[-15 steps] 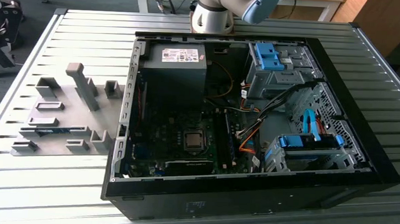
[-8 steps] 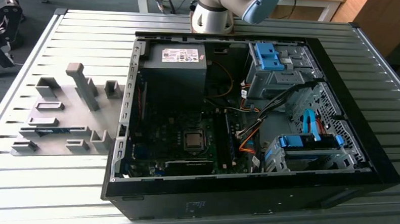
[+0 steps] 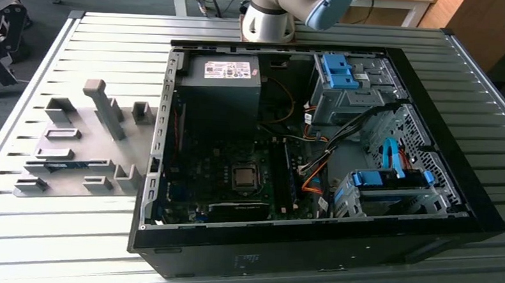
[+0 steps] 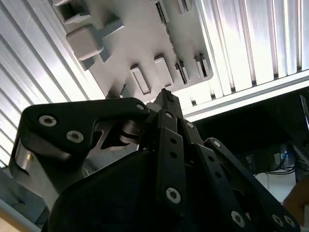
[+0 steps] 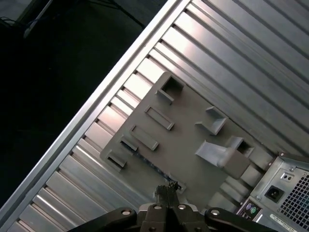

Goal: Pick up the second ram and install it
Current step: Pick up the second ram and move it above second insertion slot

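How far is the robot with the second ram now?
Done: nothing that shows yet; the second ram lies in the grey holder plate beside the computer case. In hand: nothing; the claw hangs shut above that plate, apart from the stick. Left: both the pick-up and the installing.

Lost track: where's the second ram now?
The thin blue-green ram stick sits in the grey plastic holder plate, on the exterior view's left of the open black computer case.

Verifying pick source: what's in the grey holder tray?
The second ram, a blue-green stick, sits in a low slot of the grey holder tray. Slot walls cover its lower edge; deeper pockets' insides are hidden.
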Controlling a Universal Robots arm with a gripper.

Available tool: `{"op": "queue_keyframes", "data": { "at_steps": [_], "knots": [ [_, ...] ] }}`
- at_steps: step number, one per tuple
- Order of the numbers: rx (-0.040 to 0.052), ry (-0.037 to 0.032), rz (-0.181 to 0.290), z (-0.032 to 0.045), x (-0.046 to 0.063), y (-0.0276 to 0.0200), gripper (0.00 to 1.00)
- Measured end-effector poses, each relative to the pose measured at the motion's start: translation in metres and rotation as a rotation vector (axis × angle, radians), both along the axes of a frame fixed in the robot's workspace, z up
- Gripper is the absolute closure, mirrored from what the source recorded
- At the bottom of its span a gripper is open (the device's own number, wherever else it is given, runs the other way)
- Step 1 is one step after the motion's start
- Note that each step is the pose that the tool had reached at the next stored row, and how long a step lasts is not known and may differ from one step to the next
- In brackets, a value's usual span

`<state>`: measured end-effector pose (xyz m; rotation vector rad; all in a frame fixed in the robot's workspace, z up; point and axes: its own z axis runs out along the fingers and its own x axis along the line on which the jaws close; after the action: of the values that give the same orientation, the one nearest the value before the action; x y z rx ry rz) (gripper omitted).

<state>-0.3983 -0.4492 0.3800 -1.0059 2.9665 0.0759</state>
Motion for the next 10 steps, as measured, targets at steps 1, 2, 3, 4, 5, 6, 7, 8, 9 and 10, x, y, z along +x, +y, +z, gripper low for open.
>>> {"op": "queue_keyframes", "data": {
  "at_steps": [1, 2, 3, 4, 5, 6, 7, 8, 9, 10],
  "knots": [
    [-0.0001, 0.0001, 0.012, 0.0000, -0.0003, 0.0000, 0.89],
    [-0.0001, 0.0002, 0.024, 0.0001, -0.0006, 0.0000, 0.89],
    [-0.0001, 0.0001, 0.036, 0.0000, -0.0008, 0.0000, 0.89],
    [-0.0001, 0.0001, 0.047, 0.0000, -0.0013, -0.0001, 0.89],
    [-0.0001, 0.0001, 0.058, 0.0000, -0.0017, -0.0001, 0.89],
    [-0.0001, 0.0001, 0.071, 0.0000, -0.0019, -0.0001, 0.89],
    [-0.0001, 0.0002, 0.083, 0.0000, -0.0021, -0.0001, 0.89],
    [-0.0002, 0.0002, 0.095, -0.0001, -0.0025, -0.0002, 0.89],
    [-0.0001, 0.0001, 0.108, -0.0001, -0.0027, -0.0002, 0.89],
    [-0.0001, 0.0001, 0.121, -0.0001, -0.0029, -0.0002, 0.89]
  ]
}}
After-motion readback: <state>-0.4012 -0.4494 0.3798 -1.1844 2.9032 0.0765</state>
